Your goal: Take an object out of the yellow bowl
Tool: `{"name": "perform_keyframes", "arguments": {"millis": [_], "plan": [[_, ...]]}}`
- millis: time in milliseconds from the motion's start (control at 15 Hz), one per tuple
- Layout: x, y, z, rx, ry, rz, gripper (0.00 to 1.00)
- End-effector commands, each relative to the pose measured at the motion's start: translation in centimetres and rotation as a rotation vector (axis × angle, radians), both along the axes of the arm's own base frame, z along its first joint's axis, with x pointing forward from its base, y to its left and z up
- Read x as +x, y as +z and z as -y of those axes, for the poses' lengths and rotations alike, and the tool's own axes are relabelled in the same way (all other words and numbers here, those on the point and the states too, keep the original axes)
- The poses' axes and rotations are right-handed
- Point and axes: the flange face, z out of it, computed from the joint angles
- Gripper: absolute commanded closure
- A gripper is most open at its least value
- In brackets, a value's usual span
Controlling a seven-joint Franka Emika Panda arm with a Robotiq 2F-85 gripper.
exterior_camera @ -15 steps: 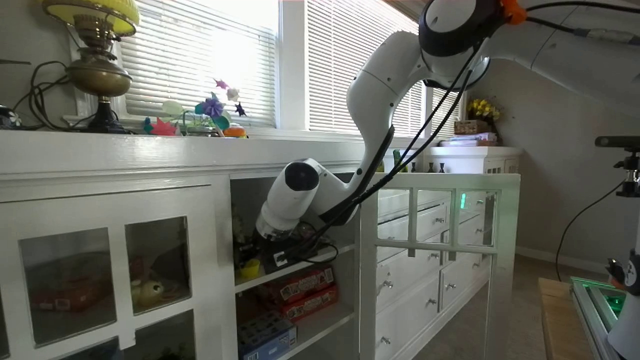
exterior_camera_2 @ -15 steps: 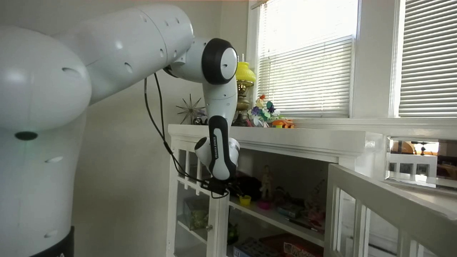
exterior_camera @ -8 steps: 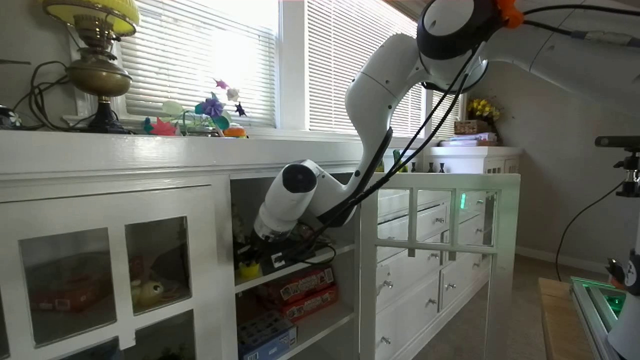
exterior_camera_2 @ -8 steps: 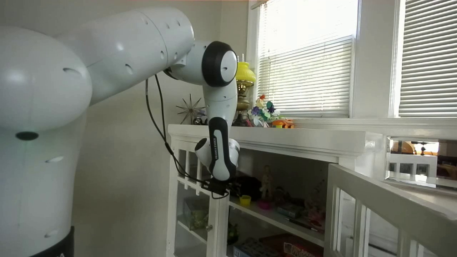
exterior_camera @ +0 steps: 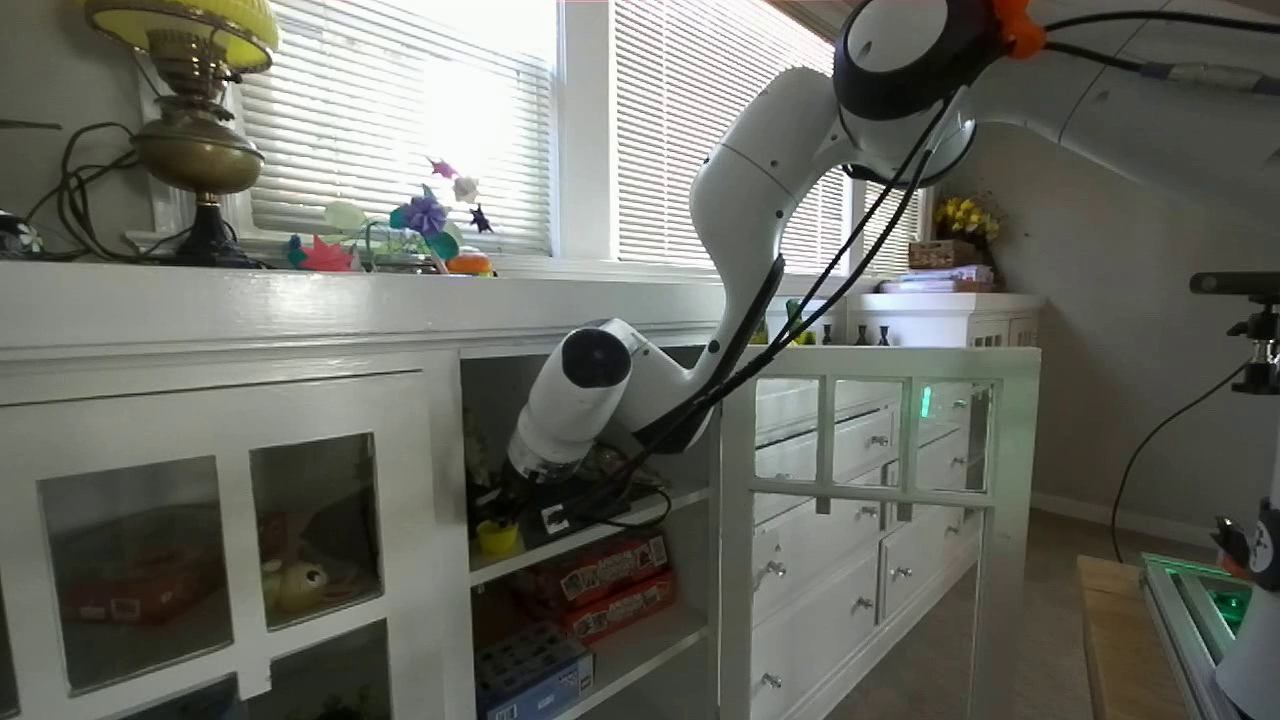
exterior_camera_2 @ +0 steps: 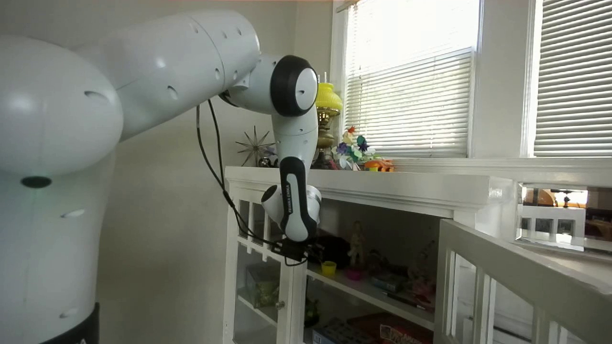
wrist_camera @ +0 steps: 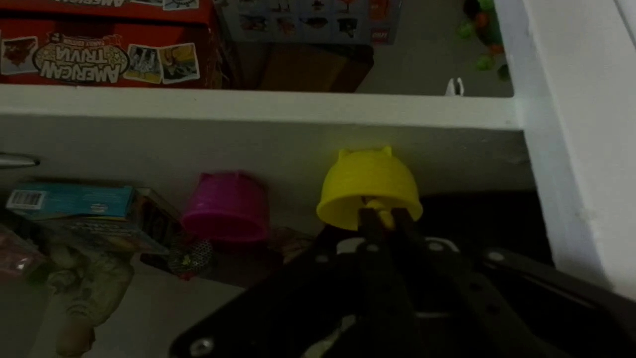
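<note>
Fingers [wrist_camera: 368,223] drawn in to a narrow gap, dim in the wrist view, grip a small yellow object [wrist_camera: 377,204] between their tips at the mouth of the yellow bowl [wrist_camera: 367,174]; what the object is cannot be told; the bowl stands upright on the surface [wrist_camera: 278,149] inside the open white cabinet [exterior_camera: 445,520], near the front edge, with a magenta bowl [wrist_camera: 226,204] apart to one side; below that surface a red box [wrist_camera: 104,59] reads "AMERICAN TRIVIA", upside down in the wrist view, its finer print too small to make out; a picture-covered box [wrist_camera: 308,22] beside it bears a red square [wrist_camera: 378,35] marked "LEGO"; a teal box [wrist_camera: 79,199] near the magenta bowl shows a barcode [wrist_camera: 26,199]; in an exterior view the arm's lower link [exterior_camera_2: 297,210] carries "FRANKA EMIKA".
</note>
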Motion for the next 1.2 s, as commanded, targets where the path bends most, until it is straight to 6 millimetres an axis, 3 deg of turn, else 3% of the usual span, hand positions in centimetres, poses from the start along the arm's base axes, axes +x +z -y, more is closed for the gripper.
{"name": "perform_keyframes", "arguments": {"millis": [0,333,533,800,1133], "plan": [[0.1,1.3,-0.2,-0.024,-0.013,0.024,0.97],[-2.7,3.9,-1.2,-0.033,0.001,0.001,0.97],[-6.4,5.1,-1.0,-0.048,0.025,-0.055,0.97],[-9.0,5.5,1.0,-0.159,-0.021,-0.023,0.97],[-9.6,5.0,4.0,-0.256,-0.101,0.024,0.97]]}}
